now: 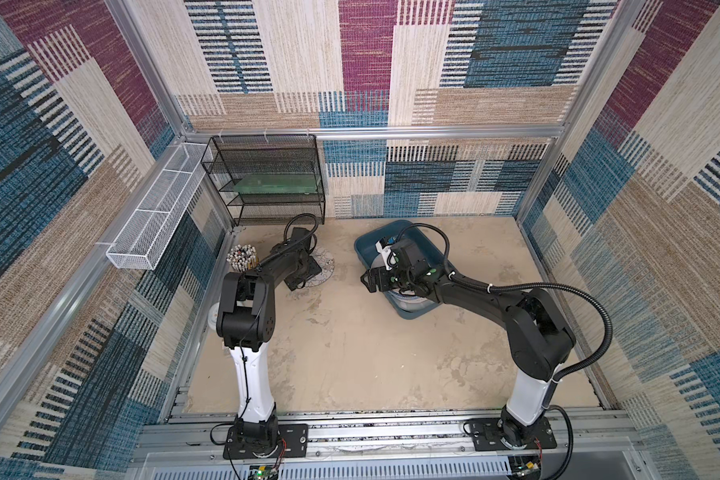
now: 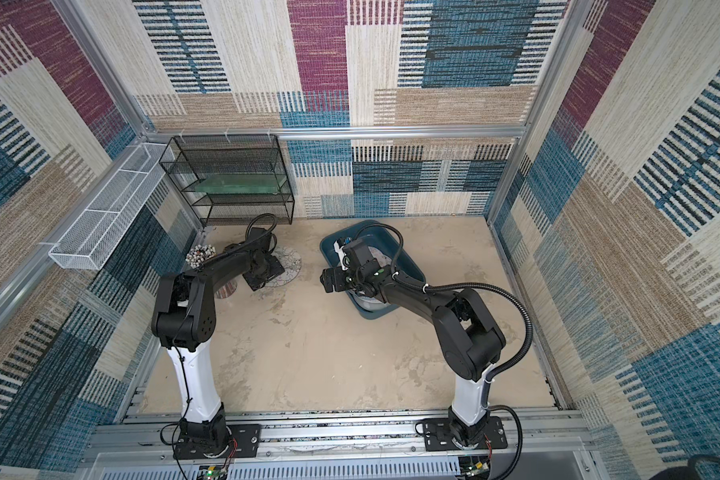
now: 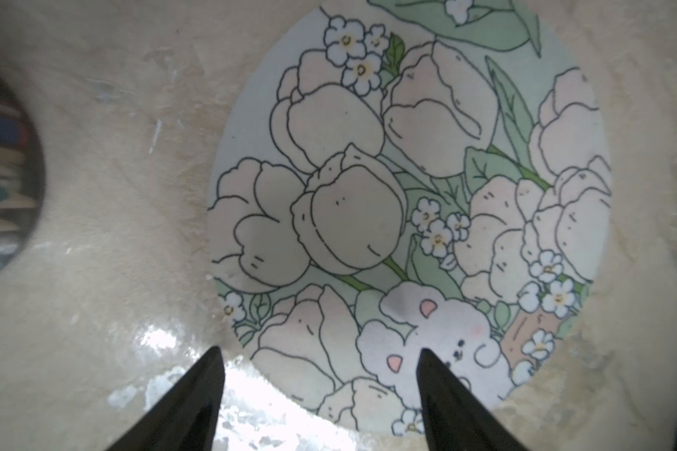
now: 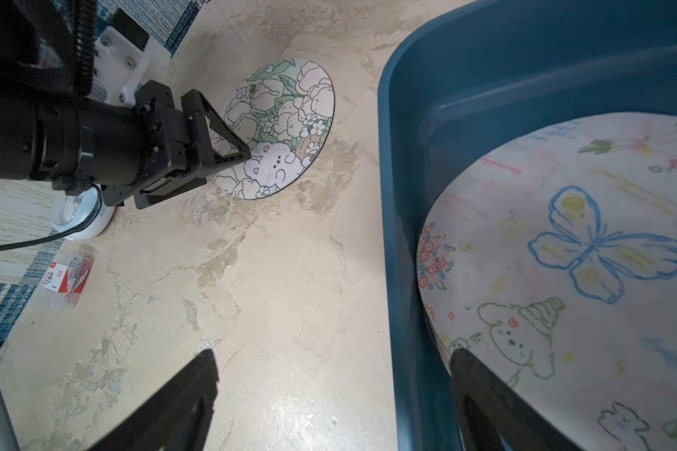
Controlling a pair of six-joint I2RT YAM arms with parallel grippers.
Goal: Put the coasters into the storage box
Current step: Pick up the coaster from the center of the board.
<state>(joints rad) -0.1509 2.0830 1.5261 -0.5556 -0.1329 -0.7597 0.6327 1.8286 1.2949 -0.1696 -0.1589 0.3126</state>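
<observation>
A pastel coaster (image 3: 407, 214) printed with tulips and a white bunny lies flat on the table, seen also in the right wrist view (image 4: 282, 129) and in both top views (image 1: 327, 264) (image 2: 287, 264). My left gripper (image 3: 319, 351) is open low over its near rim. One fingertip is over the bunny and the other over bare table. The teal storage box (image 4: 485, 78) (image 1: 368, 245) holds a butterfly coaster (image 4: 563, 254) on top of others. My right gripper (image 4: 333, 353) is open and empty and straddles the box's left wall.
A black mesh rack (image 1: 267, 178) stands at the back left, and a white mesh tray (image 1: 154, 216) hangs on the left wall. A cup of sticks (image 1: 242, 257) stands by the left arm. A pale round clock (image 4: 81, 218) and a small packet (image 4: 67, 279) lie near the left edge.
</observation>
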